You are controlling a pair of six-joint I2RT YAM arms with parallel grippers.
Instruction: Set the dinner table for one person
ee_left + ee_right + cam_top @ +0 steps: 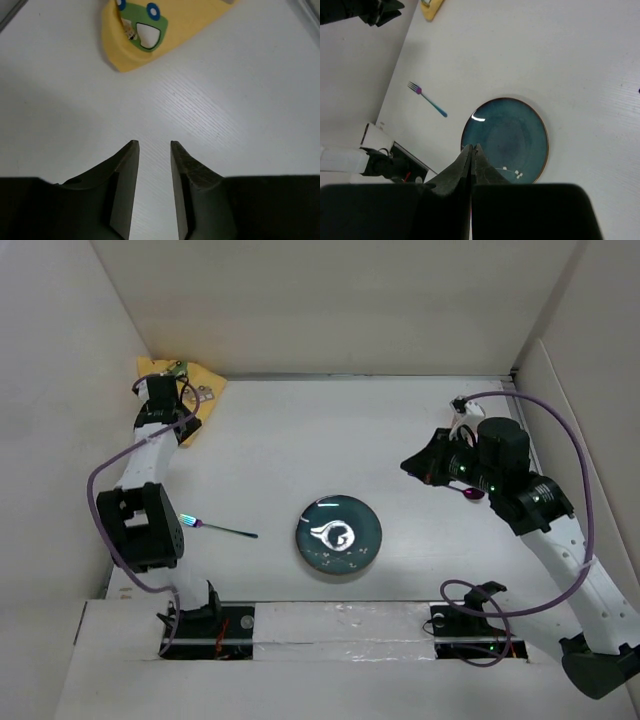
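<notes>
On the white dinner table [300, 430] a dark teal plate [360, 520] [510, 135] sits near the front middle. To its left lies an iridescent fork [215, 528] [427, 100]. My left gripper [188, 415] [153, 144] is at the back left corner, open with only bare tabletop between its fingers, just short of the yellow car-print cloth [205, 390] [165, 30]. My right gripper [408, 464] [472, 146] hovers right of the plate, shut. A magenta spoon bowl [473, 494] shows under that arm's wrist; its handle is hidden, and I cannot tell whether it is held.
Cream walls [330, 300] enclose the table at the back and both sides. Both arm bases and their purple cables [580, 470] sit along the near edge. The yellow cloth lies crumpled against the back left corner.
</notes>
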